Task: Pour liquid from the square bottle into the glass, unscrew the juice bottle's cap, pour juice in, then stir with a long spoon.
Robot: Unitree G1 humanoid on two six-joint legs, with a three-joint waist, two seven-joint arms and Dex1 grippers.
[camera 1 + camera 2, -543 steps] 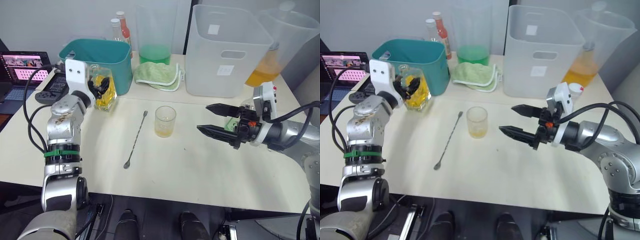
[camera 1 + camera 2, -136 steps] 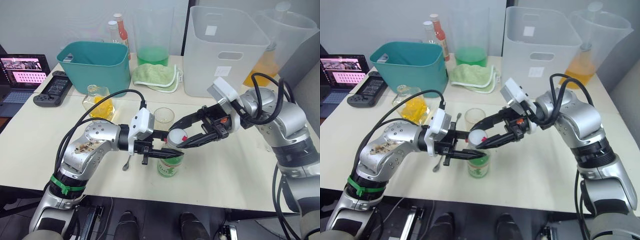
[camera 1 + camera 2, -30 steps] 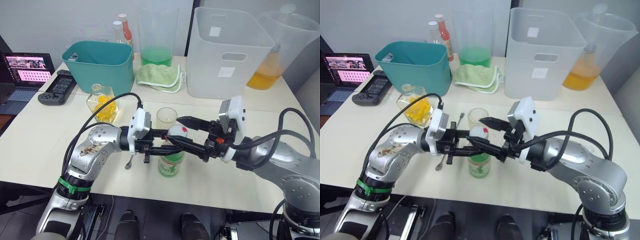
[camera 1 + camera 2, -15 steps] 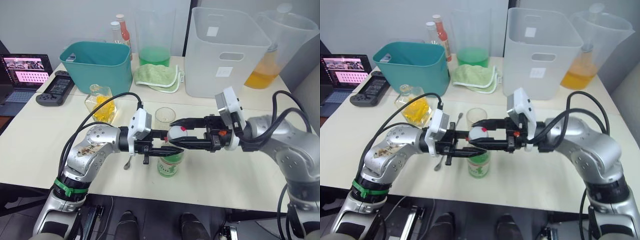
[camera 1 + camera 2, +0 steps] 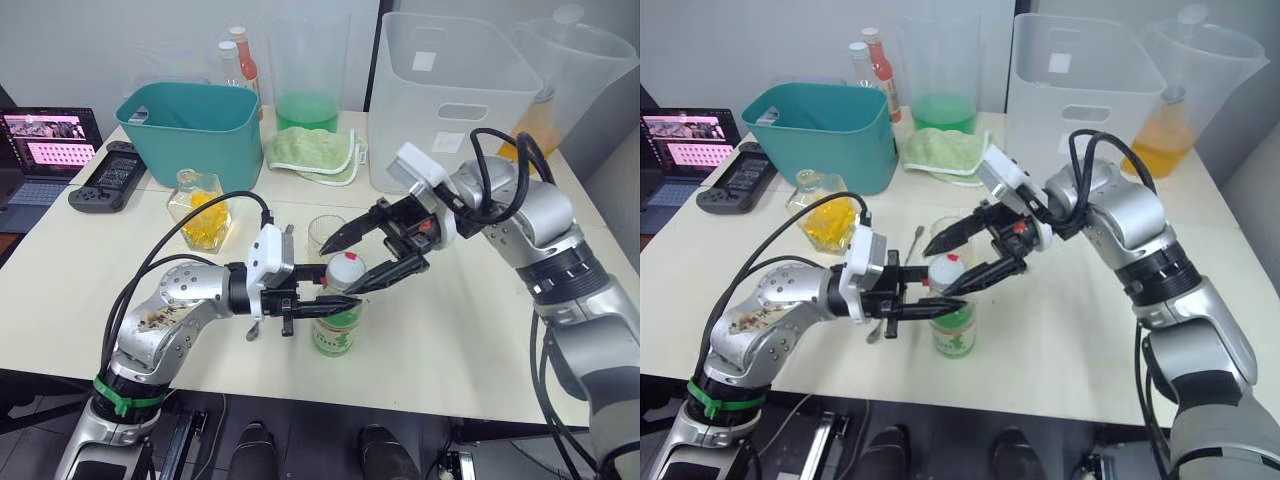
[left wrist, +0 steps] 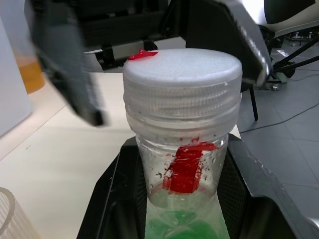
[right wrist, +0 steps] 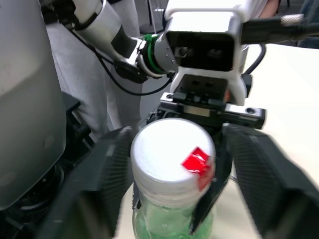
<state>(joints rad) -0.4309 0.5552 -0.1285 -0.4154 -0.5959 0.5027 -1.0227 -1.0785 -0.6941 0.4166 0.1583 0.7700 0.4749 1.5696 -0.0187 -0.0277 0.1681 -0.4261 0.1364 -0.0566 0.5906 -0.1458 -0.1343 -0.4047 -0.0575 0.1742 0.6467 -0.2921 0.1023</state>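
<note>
Juice bottle (image 5: 337,325) stands upright near the front middle of the table (image 5: 470,345), and that is where both my arms meet. Working down from the biggest things: the white bin (image 5: 455,100) and the teal tub (image 5: 190,115) sit along the back, with a green-filled pitcher (image 5: 312,75) between them and an orange-filled pitcher (image 5: 555,90) at the far right corner. A green cloth (image 5: 315,150) lies in front of the green pitcher. The table surface to the right of the bottle and along the front edge is bare, so I have open room on that side; the bottle itself is not far from the front edge.

My left arm reaches in low from the left, forearm roughly level, and the left gripper (image 5: 318,304) is clamped around the bottle's neck just under the juice bottle's cap (image 6: 182,82). My right arm comes in from the right and back, bent at the elbow, wrist angled down; the right gripper (image 5: 368,256) is spread wide with one finger on each side of the cap, not touching it.

Just behind the bottle is the glass (image 5: 326,236). Well off to the left, in front of the tub, stands the square bottle (image 5: 202,208). Lying on the table, the long spoon (image 5: 914,240) is partly hidden behind my left gripper.
</note>
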